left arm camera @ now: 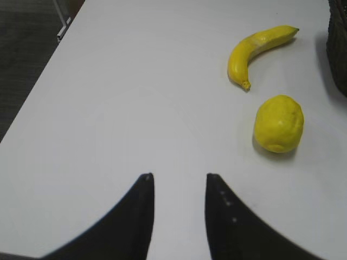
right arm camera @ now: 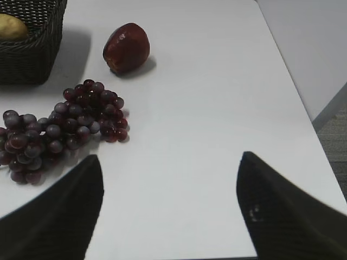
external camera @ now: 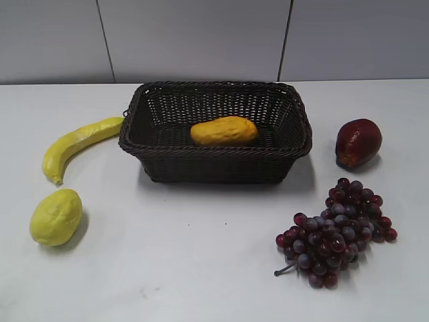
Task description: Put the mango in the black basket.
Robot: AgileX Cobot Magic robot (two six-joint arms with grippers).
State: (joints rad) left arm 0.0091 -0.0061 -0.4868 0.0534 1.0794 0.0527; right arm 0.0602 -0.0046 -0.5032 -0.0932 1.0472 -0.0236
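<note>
The orange-yellow mango [external camera: 224, 131] lies inside the black basket [external camera: 216, 156] at the back middle of the white table. A corner of the basket [right arm camera: 27, 59] with part of the mango [right arm camera: 12, 27] shows at the top left of the right wrist view. The basket's edge [left arm camera: 339, 49] shows at the right of the left wrist view. My left gripper [left arm camera: 178, 176] is open and empty over bare table at the left. My right gripper [right arm camera: 169, 157] is wide open and empty over bare table at the right. Neither gripper shows in the exterior view.
A yellow banana [external camera: 75, 144] and a pale yellow lemon-like fruit [external camera: 55, 216] lie left of the basket. A dark red fruit [external camera: 358, 142] and a bunch of purple grapes [external camera: 336, 233] lie to its right. Table edges show in both wrist views.
</note>
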